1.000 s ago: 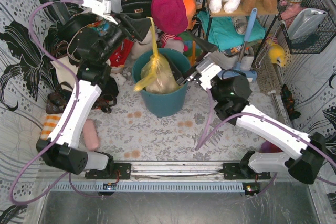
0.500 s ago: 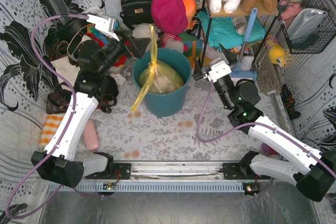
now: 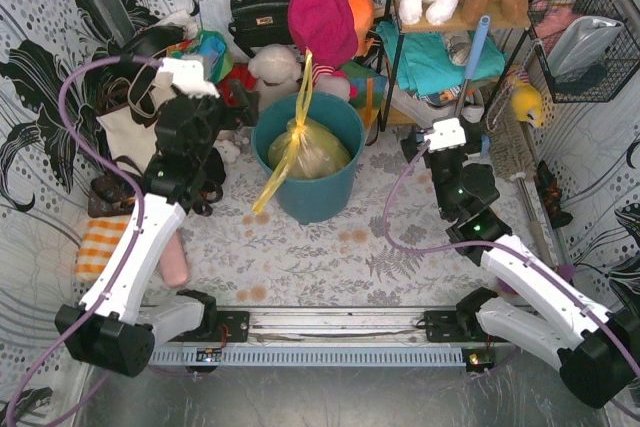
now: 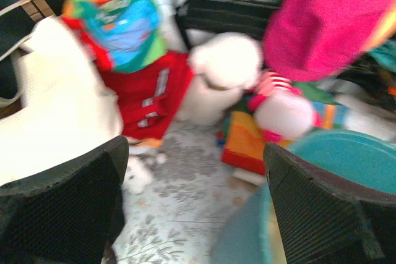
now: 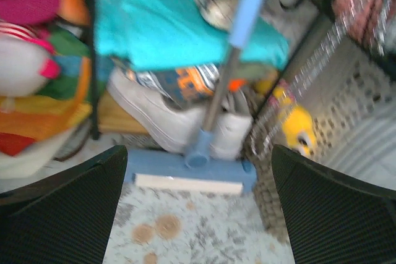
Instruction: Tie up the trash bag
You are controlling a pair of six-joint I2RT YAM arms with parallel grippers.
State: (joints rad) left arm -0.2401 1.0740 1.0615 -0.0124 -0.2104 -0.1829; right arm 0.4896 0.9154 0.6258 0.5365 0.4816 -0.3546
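Observation:
The yellow-green trash bag (image 3: 308,152) sits inside the teal bin (image 3: 310,197), its neck gathered at a knot. One thin tail stands up above the bin and another hangs over the bin's front rim. My left gripper (image 3: 232,112) is open and empty just left of the bin; in the left wrist view (image 4: 195,171) the bin's rim (image 4: 346,159) lies beside its right finger. My right gripper (image 3: 413,144) is open and empty right of the bin, facing away from it in the right wrist view (image 5: 198,177). Only a sliver of the bag shows in the left wrist view, and none in the right.
A cream tote (image 4: 55,122), red cloth (image 4: 148,97) and a white plush (image 4: 223,66) crowd the floor left and behind the bin. A blue mop (image 5: 185,174), white shoes (image 5: 167,122) and a shelf with teal cloth (image 5: 173,23) stand at the right.
My left gripper let go of the upper tail and drew back left. My right gripper pulled away from the bin to the right. The tails now hang free.

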